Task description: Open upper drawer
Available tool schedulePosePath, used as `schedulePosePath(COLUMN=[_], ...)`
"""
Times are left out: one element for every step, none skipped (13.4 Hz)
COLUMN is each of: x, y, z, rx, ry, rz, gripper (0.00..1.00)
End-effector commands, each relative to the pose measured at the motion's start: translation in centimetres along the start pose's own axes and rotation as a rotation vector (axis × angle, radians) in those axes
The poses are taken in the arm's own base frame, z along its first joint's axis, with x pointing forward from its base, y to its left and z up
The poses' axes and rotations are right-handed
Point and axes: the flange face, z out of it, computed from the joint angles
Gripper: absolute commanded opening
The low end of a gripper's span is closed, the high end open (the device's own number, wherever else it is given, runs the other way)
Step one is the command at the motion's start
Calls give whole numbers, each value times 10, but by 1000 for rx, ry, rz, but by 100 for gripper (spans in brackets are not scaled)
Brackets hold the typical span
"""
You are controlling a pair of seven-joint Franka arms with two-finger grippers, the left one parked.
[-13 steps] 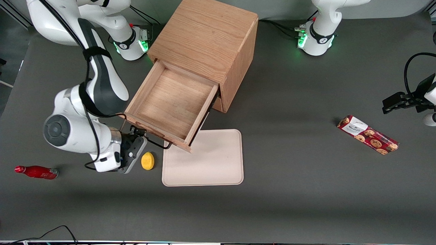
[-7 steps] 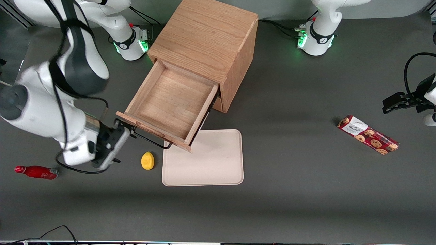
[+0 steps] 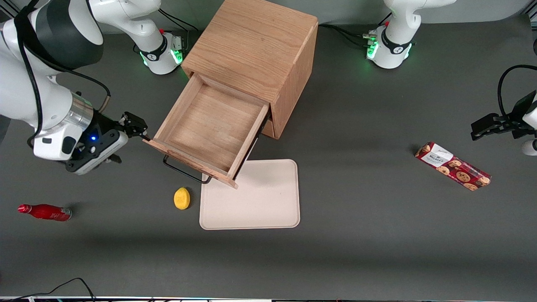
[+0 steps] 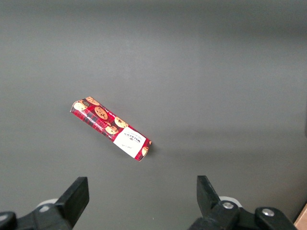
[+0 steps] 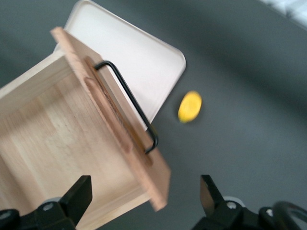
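Front view looks steeply down; right wrist view shares the upper drawer [image 3: 205,130] [image 5: 72,143], closer.

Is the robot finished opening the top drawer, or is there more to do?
Looks finished. The upper drawer is pulled far out of the cabinet, so its bare wooden floor shows. Nothing is in hand: the tool is open, off the black handle and beside the drawer's front corner, toward the working arm's end. Probably all that is left is moving the arm away.
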Motion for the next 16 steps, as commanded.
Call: schedulePosePath(x=[-39,-49,-58,-72,-82,-92,-98,-99,-104,-105,-105,-106,-105,-102,-103,-106], y=[18,25,32,45,53,58,65,70,84,89,90,91,93,94,100,106], z=[-1,-2,-3,-4,-3,1,-1,-2,-3,-5,-7,-10,-15,-21,-29,-41], rx=[-89,-121,-130,-134,-136,-134,-134,-133,-130,-130,-130,-131,-134,-137,-140,-142], ry=[-42,-45,-47,-43,-36,-44,-33,-30,-29,-27,-24,-20,-15,-3,11,23], rz=[224,264,309,339,353,364,372,366,371,377,378,381,386,389,400,413], gripper=[100,100,100,100,100,100,100,100,100,100,100,100,100,100,100,100])
